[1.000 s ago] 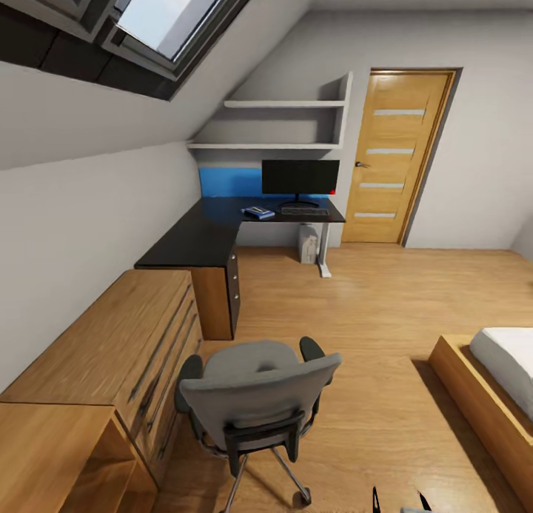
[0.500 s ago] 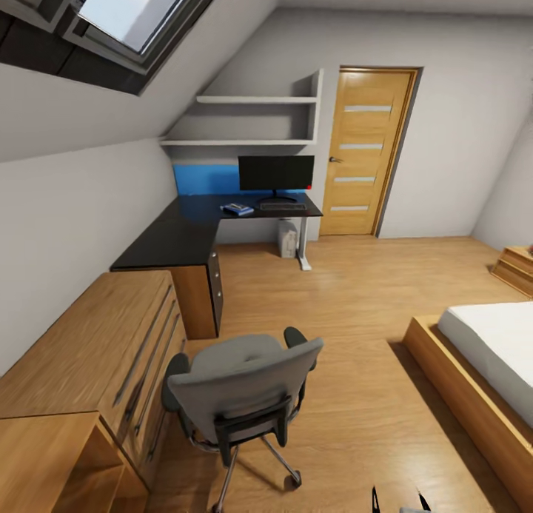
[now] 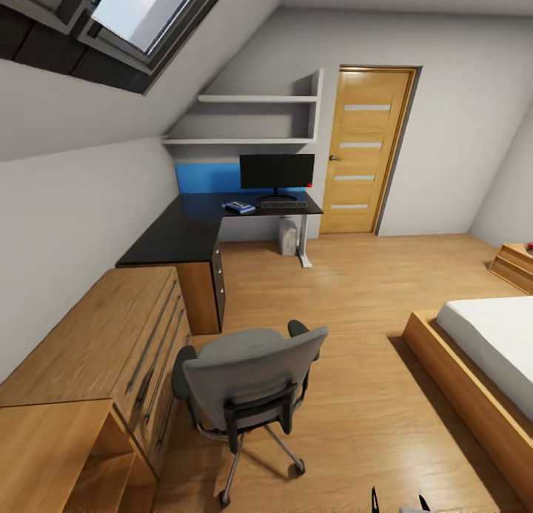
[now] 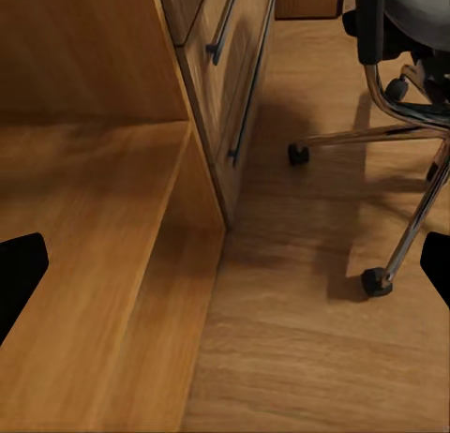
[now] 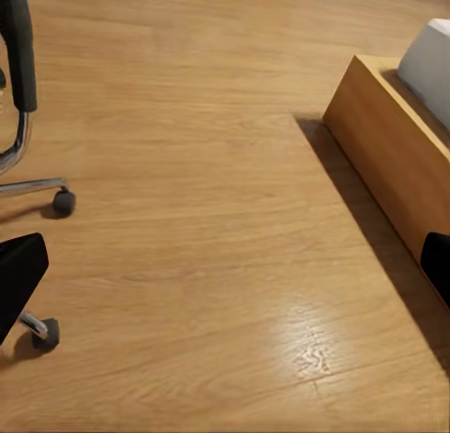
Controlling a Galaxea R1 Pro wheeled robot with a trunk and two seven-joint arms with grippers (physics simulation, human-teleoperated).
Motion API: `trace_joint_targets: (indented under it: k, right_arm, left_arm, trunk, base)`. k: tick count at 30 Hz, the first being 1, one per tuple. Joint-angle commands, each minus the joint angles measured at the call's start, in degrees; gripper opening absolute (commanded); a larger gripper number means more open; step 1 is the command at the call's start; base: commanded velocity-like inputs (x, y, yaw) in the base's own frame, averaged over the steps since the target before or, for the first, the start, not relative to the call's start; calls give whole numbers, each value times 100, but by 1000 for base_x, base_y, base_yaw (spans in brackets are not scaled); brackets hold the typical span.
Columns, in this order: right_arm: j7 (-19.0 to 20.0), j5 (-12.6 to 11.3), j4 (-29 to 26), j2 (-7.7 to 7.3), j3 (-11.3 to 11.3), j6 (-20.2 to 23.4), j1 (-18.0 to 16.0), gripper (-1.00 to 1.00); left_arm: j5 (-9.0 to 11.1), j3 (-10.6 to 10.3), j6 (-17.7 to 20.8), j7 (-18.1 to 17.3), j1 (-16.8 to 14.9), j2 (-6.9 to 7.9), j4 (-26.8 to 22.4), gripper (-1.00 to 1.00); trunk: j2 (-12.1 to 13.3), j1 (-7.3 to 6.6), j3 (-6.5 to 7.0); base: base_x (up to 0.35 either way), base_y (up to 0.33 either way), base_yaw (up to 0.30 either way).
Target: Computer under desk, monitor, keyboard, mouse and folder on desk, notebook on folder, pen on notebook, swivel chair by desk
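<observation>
The grey swivel chair (image 3: 248,380) stands on the wood floor, its back towards me, well short of the black L-shaped desk (image 3: 181,239). On the desk's far wing stand the monitor (image 3: 277,171), the keyboard (image 3: 283,203) in front of it, and the blue folder (image 3: 238,207) with something darker on top. The computer (image 3: 287,237) sits under the desk. Mouse, notebook and pen are too small to make out. The left gripper (image 4: 225,274) is open above the chest's corner, near the chair's casters (image 4: 377,281). Over bare floor, the right gripper (image 5: 225,264) is open too, its tips (image 3: 398,502) showing.
A light wooden chest (image 3: 111,350) with bar handles runs along the left wall beside the chair. A bed (image 3: 481,365) in a wooden frame (image 5: 394,142) is at the right, a nightstand (image 3: 514,265) beyond it. A wooden door (image 3: 366,150) is right of the desk. Open floor lies between chair and desk.
The head view has swung right over the second, bringing more of the bed and the nightstand into view. The chair and the things on the desk have not visibly moved.
</observation>
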Motion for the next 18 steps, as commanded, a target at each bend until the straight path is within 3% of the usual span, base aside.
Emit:
trace_joint_targets:
  k: [1, 9, 18]
  right_arm:
    - [-52, -6, -8, -2, 49, 2, -2, 100]
    - [-52, -9, -8, -2, 46, 5, -3, 100]
    - [-52, -12, -8, -2, 42, 5, -3, 100]
  left_arm:
    - [24, -50, -9, 31, -2, 2, -2, 100]
    - [24, -50, -13, 28, -2, 4, -2, 100]
    - [26, -56, -14, 28, -2, 6, -2, 100]
  trunk:
    - [-6, 0, -9]
    - [-6, 0, -48]
    - [-6, 0, -59]
  base:
    - [-34, 23, 79]
    - [-7, 5, 155]
    - [0, 0, 37]
